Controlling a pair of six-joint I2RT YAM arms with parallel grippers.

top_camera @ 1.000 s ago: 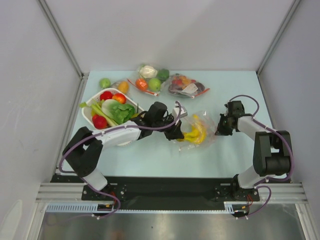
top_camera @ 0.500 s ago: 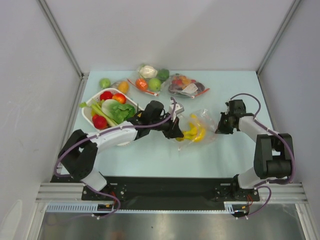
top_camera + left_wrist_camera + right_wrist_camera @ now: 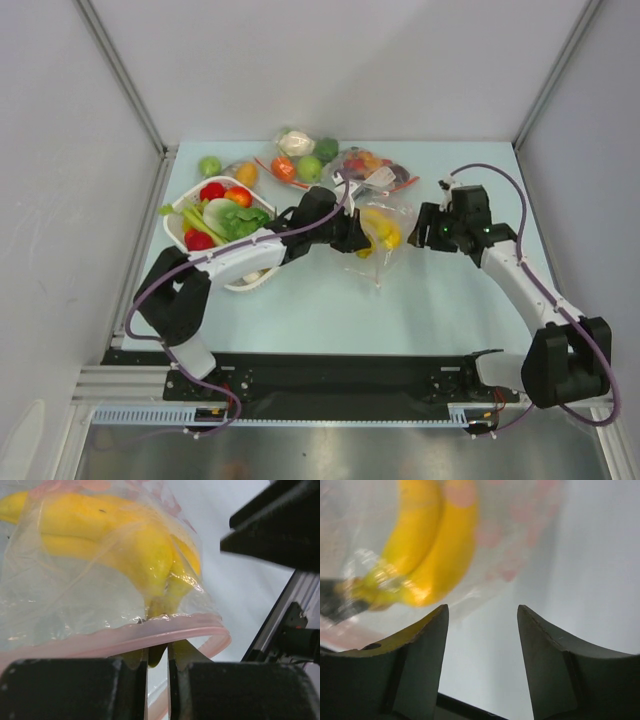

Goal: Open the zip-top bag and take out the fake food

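The clear zip-top bag [image 3: 383,232] hangs in the middle of the table from my left gripper [image 3: 352,238]. In the left wrist view that gripper [image 3: 157,655] is shut on the stem of a yellow banana bunch [image 3: 120,540] of fake food, which shows through the plastic above it. My right gripper [image 3: 424,228] stands open just to the right of the bag. In the right wrist view nothing lies between the right gripper's [image 3: 482,612] fingers, and the bag with the banana [image 3: 437,555] is up and to the left.
A white basket [image 3: 170,236] with lettuce, red peppers and a leek stands at the left. Two other clear bags [image 3: 300,155] [image 3: 375,172] lie at the back, with a green apple [image 3: 209,165] and an orange fruit [image 3: 246,173] beside them.
My right gripper has opened, let go of the bag's right edge and shifted toward the back. The left gripper has carried the bag back and slightly right, and it now hangs narrower.
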